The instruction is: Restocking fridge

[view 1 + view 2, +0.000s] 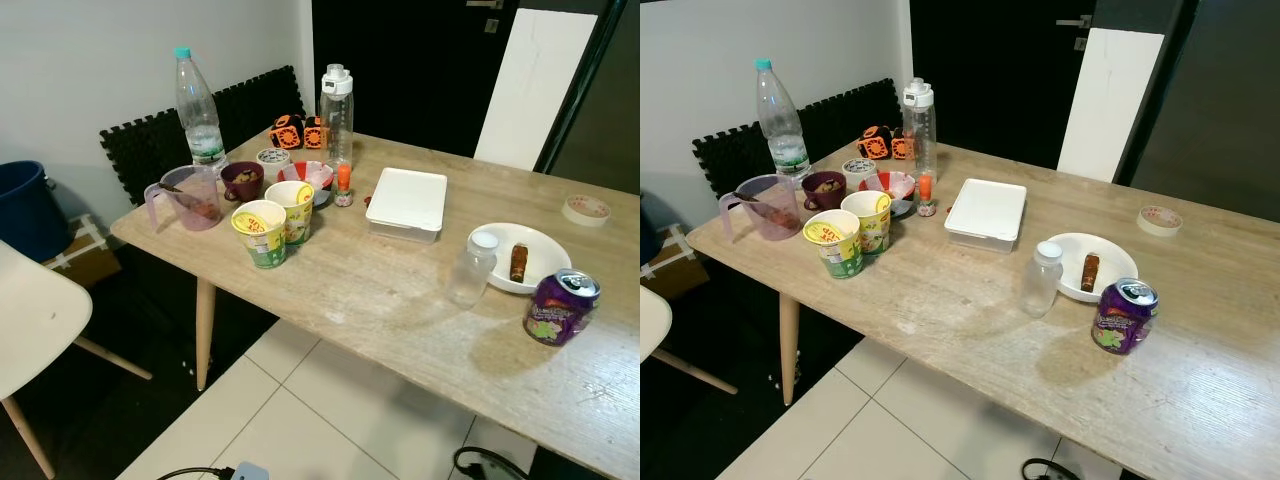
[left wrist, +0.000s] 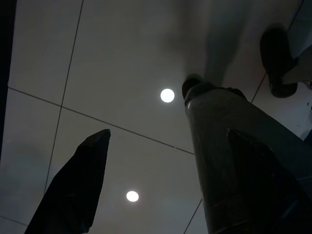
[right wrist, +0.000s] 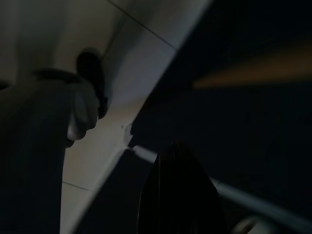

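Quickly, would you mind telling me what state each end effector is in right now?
Left end effector: open, holding nothing, hanging over the pale tiled floor.
Right end effector: cannot be told; its wrist view is too dark.

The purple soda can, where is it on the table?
In the left eye view the purple soda can stands upright on the right side of the wooden table, near the front edge, beside the white plate and the small clear bottle.

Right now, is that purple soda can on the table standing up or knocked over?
Standing upright: the purple soda can rests on its base on the table, silver top facing up.
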`<state>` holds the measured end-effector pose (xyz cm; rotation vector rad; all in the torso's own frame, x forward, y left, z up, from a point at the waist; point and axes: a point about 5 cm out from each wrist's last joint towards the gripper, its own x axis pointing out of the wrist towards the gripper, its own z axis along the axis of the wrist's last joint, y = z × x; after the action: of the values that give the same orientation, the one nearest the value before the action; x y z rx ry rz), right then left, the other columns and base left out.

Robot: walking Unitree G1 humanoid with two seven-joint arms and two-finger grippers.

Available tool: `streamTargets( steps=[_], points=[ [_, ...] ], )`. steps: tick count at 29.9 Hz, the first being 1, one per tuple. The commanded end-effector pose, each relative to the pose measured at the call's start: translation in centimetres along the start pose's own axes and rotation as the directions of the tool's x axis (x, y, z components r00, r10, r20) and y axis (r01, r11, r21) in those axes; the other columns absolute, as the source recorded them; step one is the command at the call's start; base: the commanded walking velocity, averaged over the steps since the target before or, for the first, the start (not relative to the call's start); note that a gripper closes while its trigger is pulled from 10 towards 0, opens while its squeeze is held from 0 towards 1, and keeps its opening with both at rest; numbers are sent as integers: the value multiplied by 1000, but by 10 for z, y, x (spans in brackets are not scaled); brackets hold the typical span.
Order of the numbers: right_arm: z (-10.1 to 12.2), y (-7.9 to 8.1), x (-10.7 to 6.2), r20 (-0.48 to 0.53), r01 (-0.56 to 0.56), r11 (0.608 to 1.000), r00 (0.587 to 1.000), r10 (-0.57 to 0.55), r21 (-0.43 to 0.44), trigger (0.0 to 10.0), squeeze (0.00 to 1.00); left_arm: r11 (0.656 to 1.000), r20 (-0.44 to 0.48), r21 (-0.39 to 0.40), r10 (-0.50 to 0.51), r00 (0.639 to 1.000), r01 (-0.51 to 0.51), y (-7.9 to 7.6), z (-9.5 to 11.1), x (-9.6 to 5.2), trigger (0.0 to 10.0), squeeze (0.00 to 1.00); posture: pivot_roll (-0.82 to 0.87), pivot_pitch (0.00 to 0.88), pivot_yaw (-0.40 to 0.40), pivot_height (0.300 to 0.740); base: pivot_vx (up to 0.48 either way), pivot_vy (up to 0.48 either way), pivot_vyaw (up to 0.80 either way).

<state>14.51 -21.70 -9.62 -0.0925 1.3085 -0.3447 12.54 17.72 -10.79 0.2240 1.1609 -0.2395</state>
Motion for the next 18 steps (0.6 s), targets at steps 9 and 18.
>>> streamTargets(
  steps=[9,18],
  points=[
    [-18,9,-5,-256,299,812,948,-191,502,10000,0,1000,-32,-10,-12,999,12,-2,-9,-1,10000,0,-97,0,1,740,0,0,0],
    [-18,8,-9,-331,441,719,894,-301,537,10000,0,1000,-30,-17,-20,999,19,-3,-9,-1,10000,0,-108,0,-20,740,0,0,0]
  ],
)
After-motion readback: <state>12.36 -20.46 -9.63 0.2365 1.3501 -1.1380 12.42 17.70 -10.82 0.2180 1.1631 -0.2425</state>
